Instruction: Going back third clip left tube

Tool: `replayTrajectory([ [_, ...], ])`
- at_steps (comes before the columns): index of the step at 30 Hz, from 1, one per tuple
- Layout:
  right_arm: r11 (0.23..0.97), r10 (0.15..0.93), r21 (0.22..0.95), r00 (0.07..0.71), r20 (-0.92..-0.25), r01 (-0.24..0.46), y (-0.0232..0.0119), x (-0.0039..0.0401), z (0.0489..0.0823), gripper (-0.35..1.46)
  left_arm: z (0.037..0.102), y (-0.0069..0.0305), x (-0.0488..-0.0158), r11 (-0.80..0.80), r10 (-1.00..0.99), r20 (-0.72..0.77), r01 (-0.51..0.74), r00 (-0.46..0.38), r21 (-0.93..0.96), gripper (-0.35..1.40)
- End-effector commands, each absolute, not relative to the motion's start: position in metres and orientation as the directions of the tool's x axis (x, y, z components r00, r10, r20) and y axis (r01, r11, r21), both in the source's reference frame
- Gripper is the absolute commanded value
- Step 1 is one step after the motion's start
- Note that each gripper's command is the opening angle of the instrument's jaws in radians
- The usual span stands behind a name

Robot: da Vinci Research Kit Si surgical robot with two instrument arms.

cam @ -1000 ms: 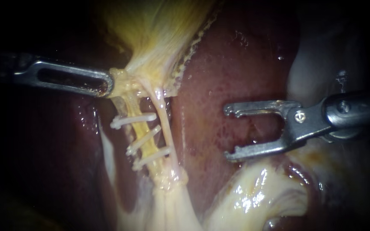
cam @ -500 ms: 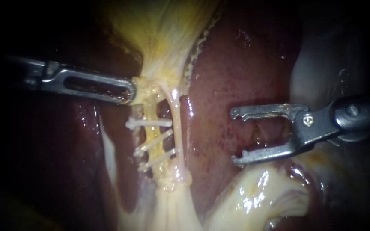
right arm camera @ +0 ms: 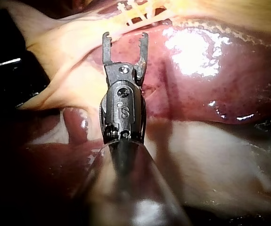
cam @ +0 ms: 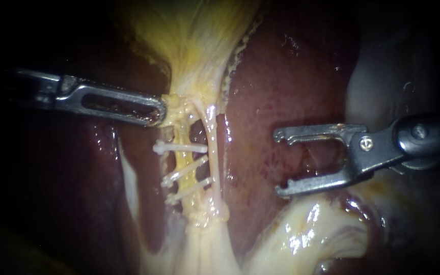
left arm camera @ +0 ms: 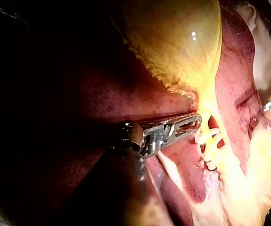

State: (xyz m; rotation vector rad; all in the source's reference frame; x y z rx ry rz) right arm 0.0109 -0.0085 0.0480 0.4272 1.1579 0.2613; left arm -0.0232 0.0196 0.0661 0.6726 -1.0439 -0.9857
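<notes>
Tensioning gallbladder [cam: 194, 51] just above clips [cam: 185, 169]: left instrument [cam: 161, 110], jaws clamped on it. Right instrument [cam: 277, 163] well off clips, jaws wide, empty.

The endoscope sat close over the clips [cam: 185, 170]. Wrist cameras faced them from nine and three o'clock.

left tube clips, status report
Left instrument jaws shut on tissue above left tube. Right instrument jaws open, empty, over liver. Three clips on left tube. Nothing between.
</notes>
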Motion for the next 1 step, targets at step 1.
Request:
replayTrajectory([
  [1, 0.891, 0.414, 0.455, 0.385, -0.825, 0.017, -0.0086, 0.0112, 0.0481, 0.50, 0.0658, 0.0198, -0.0228, 0.424, -0.906, 0.389, 0.334, 0.169, 0.842, -0.35],
])
